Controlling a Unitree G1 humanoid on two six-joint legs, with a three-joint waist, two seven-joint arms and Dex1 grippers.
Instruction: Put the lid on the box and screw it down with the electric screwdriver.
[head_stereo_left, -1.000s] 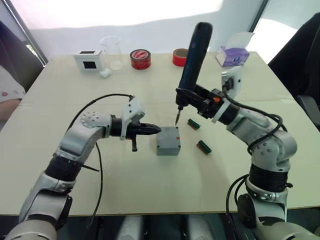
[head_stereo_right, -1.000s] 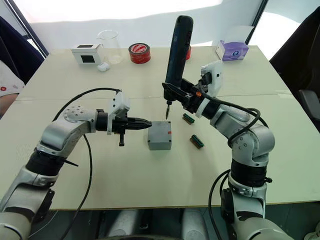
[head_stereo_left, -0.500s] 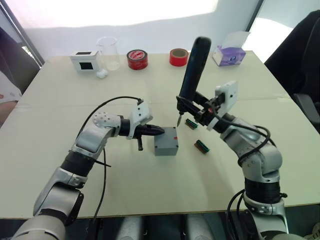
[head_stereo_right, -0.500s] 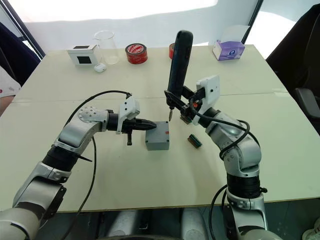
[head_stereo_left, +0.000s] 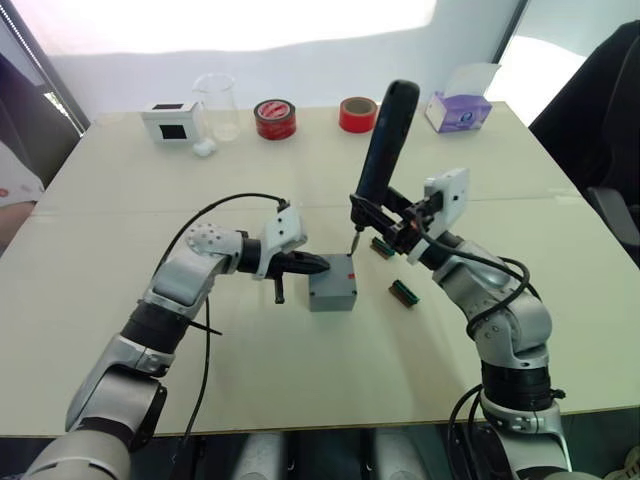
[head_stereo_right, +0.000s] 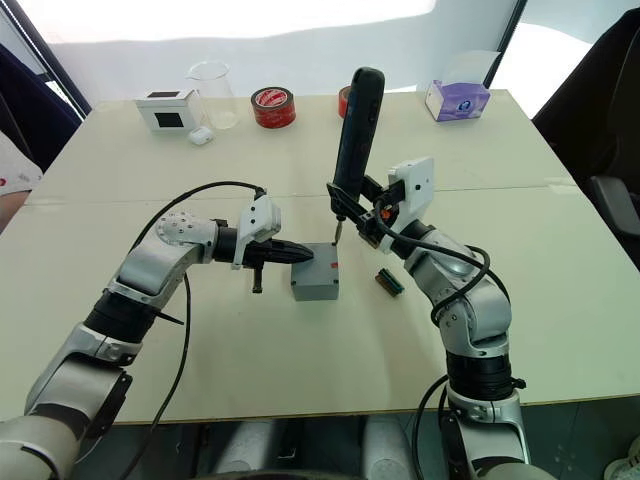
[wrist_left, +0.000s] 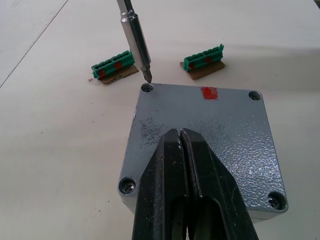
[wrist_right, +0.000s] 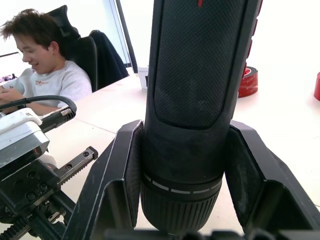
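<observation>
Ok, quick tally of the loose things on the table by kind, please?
Gray square box with lid on: 1
Black electric screwdriver, in right gripper: 1
Green terminal blocks: 2
Red tape rolls: 2
Clear glass beaker: 1
White box with black panel: 1
Purple tissue box: 1
Small white round thing: 1
Total: 10

**Materials and Finishes**

Lid (wrist_left: 205, 135): gray, pebbled glossy texture, looked like cast metal or painted plastic. Electric screwdriver (wrist_right: 192, 75): black, finely stippled matt grip; bit (wrist_left: 136, 40) was smooth, bright metal. Left gripper (wrist_left: 192, 200) fingers: black, semi-gloss plastic. Table (head_stereo_left: 300, 390): pale, smooth, matt. Beaker (head_stereo_left: 217, 100): clear, glossy. Tape rolls (head_stereo_left: 273, 117): red, shiny.
</observation>
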